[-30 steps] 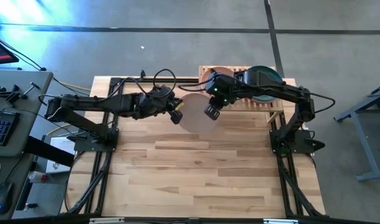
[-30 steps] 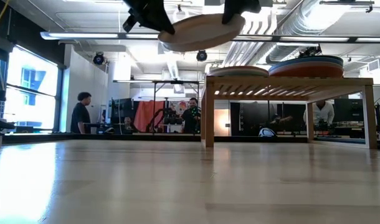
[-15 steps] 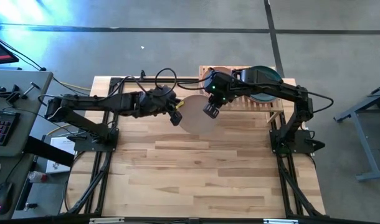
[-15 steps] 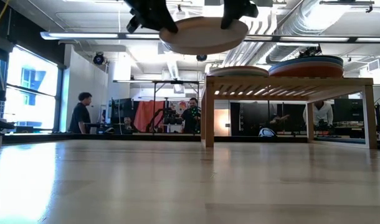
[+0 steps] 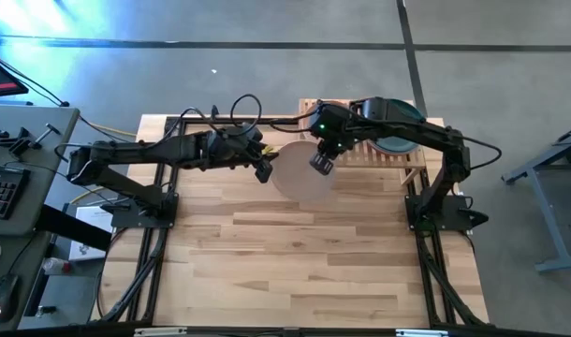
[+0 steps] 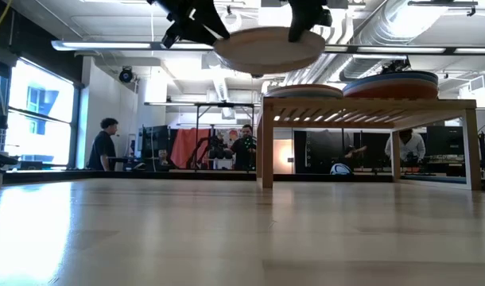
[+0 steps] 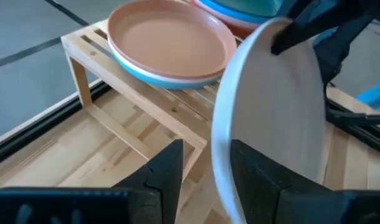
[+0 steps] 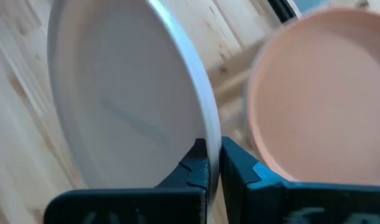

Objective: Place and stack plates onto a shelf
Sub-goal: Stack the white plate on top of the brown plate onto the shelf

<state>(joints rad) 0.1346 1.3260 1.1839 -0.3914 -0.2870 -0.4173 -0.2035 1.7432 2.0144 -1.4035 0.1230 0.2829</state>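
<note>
A grey-white plate (image 5: 301,171) (image 6: 268,48) hangs in the air just left of the shelf (image 5: 365,150) (image 6: 370,103). My right gripper (image 5: 320,164) (image 8: 213,163) is shut on the plate's rim. My left gripper (image 5: 265,169) (image 7: 205,171) is open at the plate's opposite side, with the rim between its fingers. On the shelf's slats rests a peach plate (image 7: 171,37) on a blue one. Beside them is a second stack with a dark teal plate (image 5: 395,117) on top. My right gripper pinches the plate's rim (image 8: 199,121) on the side toward the shelf, one finger on the plate's upper face and one beneath. The plate is lifted clear, about level, a little above the shelf top. My left gripper straddles the rim (image 7: 220,155); whether a finger touches it I cannot tell.
The wooden tabletop (image 5: 304,262) stretches bare toward the near edge. The arms' bases stand at the left (image 5: 140,201) and right (image 5: 440,211) edges. Beyond the table, people (image 6: 105,143) stand in the room.
My left gripper has opened off the plate's rim. The plate, carried by my right gripper, has shifted a little toward the shelf. It has come from a slight tilt to about level, still clear of the table.
</note>
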